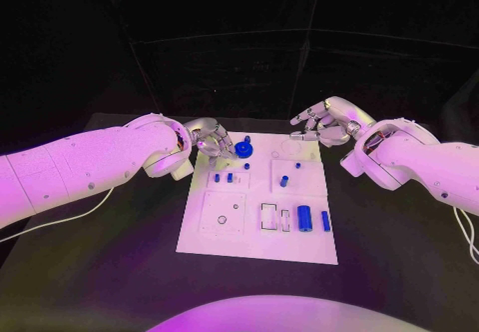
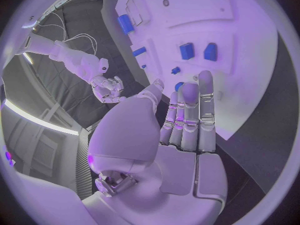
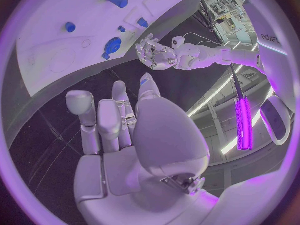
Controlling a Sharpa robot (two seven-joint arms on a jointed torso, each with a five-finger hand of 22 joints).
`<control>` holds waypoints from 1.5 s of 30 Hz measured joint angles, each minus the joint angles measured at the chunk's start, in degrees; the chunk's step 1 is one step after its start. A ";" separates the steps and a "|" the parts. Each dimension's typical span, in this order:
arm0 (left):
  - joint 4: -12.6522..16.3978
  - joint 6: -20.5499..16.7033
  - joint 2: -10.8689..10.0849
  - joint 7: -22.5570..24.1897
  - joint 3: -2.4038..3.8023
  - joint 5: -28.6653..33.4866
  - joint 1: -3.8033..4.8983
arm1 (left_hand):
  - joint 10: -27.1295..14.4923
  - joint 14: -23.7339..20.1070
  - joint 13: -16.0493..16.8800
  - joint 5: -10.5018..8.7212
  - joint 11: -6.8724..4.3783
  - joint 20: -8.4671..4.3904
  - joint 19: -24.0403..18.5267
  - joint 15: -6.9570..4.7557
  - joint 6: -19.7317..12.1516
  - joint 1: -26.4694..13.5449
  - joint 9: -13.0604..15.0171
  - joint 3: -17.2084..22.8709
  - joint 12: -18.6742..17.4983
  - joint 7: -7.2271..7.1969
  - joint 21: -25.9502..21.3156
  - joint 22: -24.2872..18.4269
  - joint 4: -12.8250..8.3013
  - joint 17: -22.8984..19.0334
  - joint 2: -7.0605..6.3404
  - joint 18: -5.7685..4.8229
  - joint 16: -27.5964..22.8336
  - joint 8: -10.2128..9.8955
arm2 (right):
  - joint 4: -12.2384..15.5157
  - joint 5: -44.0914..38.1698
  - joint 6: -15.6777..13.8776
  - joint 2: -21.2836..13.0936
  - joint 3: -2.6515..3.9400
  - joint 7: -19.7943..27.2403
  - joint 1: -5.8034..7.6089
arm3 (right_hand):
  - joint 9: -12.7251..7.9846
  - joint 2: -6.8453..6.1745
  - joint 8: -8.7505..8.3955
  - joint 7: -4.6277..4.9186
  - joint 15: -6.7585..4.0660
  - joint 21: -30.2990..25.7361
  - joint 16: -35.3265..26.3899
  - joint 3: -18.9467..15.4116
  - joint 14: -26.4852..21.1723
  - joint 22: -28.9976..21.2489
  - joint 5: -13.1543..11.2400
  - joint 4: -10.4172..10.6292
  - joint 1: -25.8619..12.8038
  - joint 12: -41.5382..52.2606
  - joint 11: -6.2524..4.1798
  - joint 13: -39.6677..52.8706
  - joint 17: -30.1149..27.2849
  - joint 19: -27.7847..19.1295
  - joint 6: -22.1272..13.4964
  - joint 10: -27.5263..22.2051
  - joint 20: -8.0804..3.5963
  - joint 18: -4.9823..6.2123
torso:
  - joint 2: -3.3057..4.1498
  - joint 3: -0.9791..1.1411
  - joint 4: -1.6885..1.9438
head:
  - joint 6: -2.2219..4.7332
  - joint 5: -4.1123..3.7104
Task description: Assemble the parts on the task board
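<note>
The white task board (image 1: 255, 238) lies in the middle of the black table. On it are a round blue disc (image 1: 243, 149), two small blue blocks (image 1: 223, 178), a blue peg (image 1: 284, 182) and a large blue cylinder (image 1: 303, 218) beside a thinner blue bar (image 1: 325, 220). My left hand (image 1: 210, 140) hovers at the board's far left corner, fingers partly curled and holding nothing (image 2: 187, 115). Close to it lies the disc (image 3: 113, 45). My right hand (image 1: 325, 122) hangs over the far right corner, fingers apart and empty (image 3: 119, 120).
Black table surface (image 1: 130, 235) surrounds the board on every side. A white cable (image 1: 60, 220) trails under my left arm, and another cable (image 1: 466, 235) runs along the right edge. A dark wall stands behind the table.
</note>
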 measured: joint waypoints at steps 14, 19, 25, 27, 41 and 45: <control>-5.20 -2.74 6.69 10.54 -1.51 -17.26 0.02 | 2.34 8.82 -16.83 -0.49 -0.03 -0.39 7.06 -0.50 8.45 2.82 -9.20 0.55 -11.74 -0.71 -0.12 -1.89 -5.29 4.86 -2.78 0.84 11.07 -12.02 | -0.14 0.02 0.01 0.32 0.00 0.00 0.00 | 0.00 0.23 0.00 0.00 0.00 0.00 0.00 -0.15 0.00 -0.14 0.00 0.15 -0.23 0.00 0.00 -0.09 -0.08 0.00 0.00 0.00 0.00 0.00 | -0.02 0.04 -0.15 | 0.83 -0.34; -7.42 -2.54 8.82 10.86 -1.78 -23.79 0.02 | 3.78 14.19 -19.09 -0.49 -0.46 -0.83 10.96 -0.95 10.18 2.82 -10.19 0.15 -12.55 -1.00 4.51 1.68 -5.69 14.51 -2.78 0.84 20.56 -13.96 | -0.13 0.02 0.01 0.41 0.00 0.00 0.00 | 0.00 0.23 0.00 0.00 0.00 0.00 0.00 -0.15 0.00 -0.14 0.00 0.15 -0.23 0.00 0.00 -0.09 -0.08 0.00 0.00 0.00 0.00 0.00 | -0.01 0.04 -0.17 | 0.91 -0.52; -9.43 -1.76 10.49 10.82 -1.94 -28.31 -0.05 | 5.13 16.57 -21.05 -0.48 -0.71 -1.30 15.08 -1.33 11.59 2.82 -10.40 0.23 -13.77 -1.39 12.76 9.53 -6.09 19.72 -2.78 -0.09 25.36 -15.42 | -0.11 0.03 0.02 0.56 0.00 0.00 0.00 | 0.00 0.23 0.00 0.00 0.00 0.00 0.00 -0.15 0.00 -0.14 0.00 0.15 -0.23 0.00 0.00 -0.11 -0.07 0.00 0.00 0.00 0.00 0.00 | 0.00 0.03 -0.18 | 0.81 -0.60; -9.79 -1.45 10.81 10.78 -1.97 -29.08 -0.08 | 5.20 16.79 -21.30 -0.49 -0.65 -1.35 15.51 -1.55 11.80 2.82 -10.40 0.23 -13.95 -1.60 13.61 10.35 -6.09 19.96 -2.78 -0.09 25.65 -15.50 | -0.11 0.03 0.02 0.59 0.00 0.00 0.00 | 0.00 0.23 0.00 0.00 0.00 0.00 0.00 -0.15 0.00 -0.14 0.00 0.15 -0.23 0.00 0.00 -0.13 -0.07 0.00 0.00 0.00 0.00 0.00 | 0.00 0.03 -0.18 | 0.76 -0.62; -11.40 2.52 11.96 9.80 -2.06 -32.72 -0.30 | 7.45 17.19 -22.73 -0.48 -1.06 -1.52 17.02 -1.55 13.73 2.35 -10.39 0.39 -14.92 -1.73 17.33 14.14 -6.24 20.16 -2.30 -0.97 26.31 -16.50 | -0.18 0.03 0.05 0.78 0.00 0.02 0.00 | 0.00 0.22 0.00 0.00 0.00 0.00 0.00 -0.15 0.00 -0.13 0.00 0.15 -0.23 0.00 0.00 -0.13 -0.07 0.00 0.00 0.00 0.00 0.01 | -0.07 0.00 -0.12 | 0.52 -0.79; -11.68 3.34 12.18 9.59 -2.07 -33.07 -0.50 | 7.87 17.39 -22.92 -0.49 -1.07 -1.65 17.23 -1.75 14.03 2.35 -10.39 0.54 -15.08 -2.00 17.64 14.56 -6.40 20.05 -2.30 -0.97 26.31 -16.66 | -0.20 0.03 0.06 0.84 0.00 0.03 0.00 | 0.00 0.23 0.00 0.00 0.00 0.00 0.00 -0.15 0.00 -0.13 0.00 0.15 -0.23 0.00 0.00 -0.13 -0.07 0.00 0.00 0.00 0.00 0.00 | -0.06 -0.01 -0.09 | 0.52 -0.86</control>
